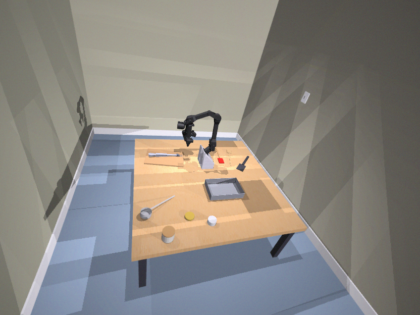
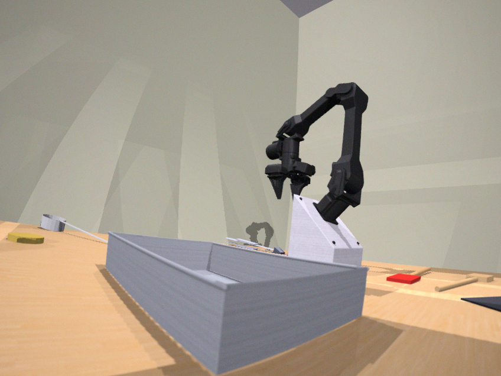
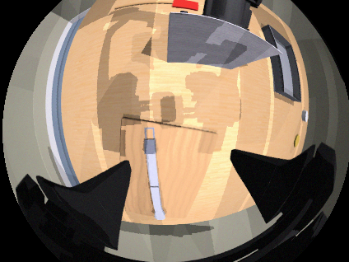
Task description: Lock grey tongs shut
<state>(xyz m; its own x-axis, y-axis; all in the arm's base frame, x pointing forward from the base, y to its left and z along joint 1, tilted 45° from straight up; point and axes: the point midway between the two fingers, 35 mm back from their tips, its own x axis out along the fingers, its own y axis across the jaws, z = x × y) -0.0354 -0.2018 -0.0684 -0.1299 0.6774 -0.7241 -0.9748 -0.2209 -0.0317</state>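
Observation:
The grey tongs (image 1: 165,155) (image 2: 254,243) (image 3: 152,173) lie lengthwise on the wooden board (image 1: 159,162) (image 3: 185,165). Their dark hinge block (image 3: 150,146) and wire loop point toward the robot's base, their tips toward the far end of the board. From above they look like one narrow strip, with one arm over the other; whether the lock holds cannot be seen. My gripper (image 1: 190,140) (image 2: 286,197) (image 3: 183,161) is wide open and empty, well above the table and clear of the tongs. The roasting tin (image 1: 228,196) (image 2: 291,311) stands away from the board, with no tongs across it.
The pale base stand (image 1: 204,161) (image 2: 309,238) (image 3: 197,41) is beside the board. A red block (image 1: 220,160) (image 2: 403,278) and a black spatula (image 1: 241,166) lie beyond it. A ladle (image 1: 145,213), yellow disc (image 1: 189,216), white cup (image 1: 212,221) and jar (image 1: 168,235) are near the front edge.

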